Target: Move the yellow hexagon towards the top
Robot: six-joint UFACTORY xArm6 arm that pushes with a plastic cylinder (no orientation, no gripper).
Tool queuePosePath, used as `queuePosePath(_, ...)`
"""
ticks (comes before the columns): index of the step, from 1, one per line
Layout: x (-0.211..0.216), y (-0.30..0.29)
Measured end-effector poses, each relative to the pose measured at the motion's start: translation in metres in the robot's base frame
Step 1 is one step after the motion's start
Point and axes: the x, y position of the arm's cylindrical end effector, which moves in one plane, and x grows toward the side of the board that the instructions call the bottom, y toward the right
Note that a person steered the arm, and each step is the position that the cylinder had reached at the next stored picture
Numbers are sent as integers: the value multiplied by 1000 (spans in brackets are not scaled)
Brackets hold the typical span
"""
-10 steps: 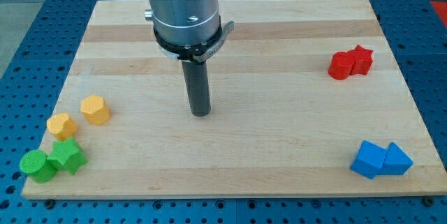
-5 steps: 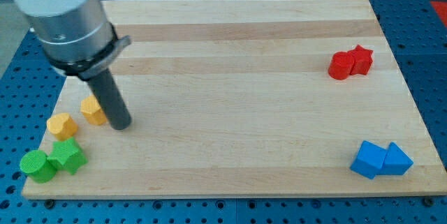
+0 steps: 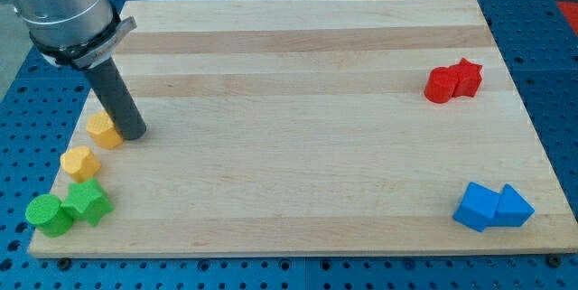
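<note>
The yellow hexagon (image 3: 101,131) lies near the board's left edge. My tip (image 3: 132,133) rests on the board right against the hexagon's right side, and the rod hides a little of the block. A second yellow block (image 3: 79,162), perhaps heart-shaped, lies just below and to the left of the hexagon, apart from it.
A green cylinder (image 3: 47,215) and a green star (image 3: 88,202) sit together at the bottom left corner. A red cylinder (image 3: 442,85) and a red star (image 3: 468,75) touch at the right. A blue cube (image 3: 476,207) and a blue triangle (image 3: 512,207) touch at the bottom right. The wooden board (image 3: 298,145) ends just left of the hexagon.
My tip has swept from the board's middle to the left and reached the yellow hexagon. The hexagon has slid a little left and up. The other blocks have not moved.
</note>
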Motion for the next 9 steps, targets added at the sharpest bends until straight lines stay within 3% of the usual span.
queuePosePath(2,20,-21)
queuePosePath(4,-8,-70)
queuePosePath(6,-57,-61)
queuePosePath(9,-37,-48)
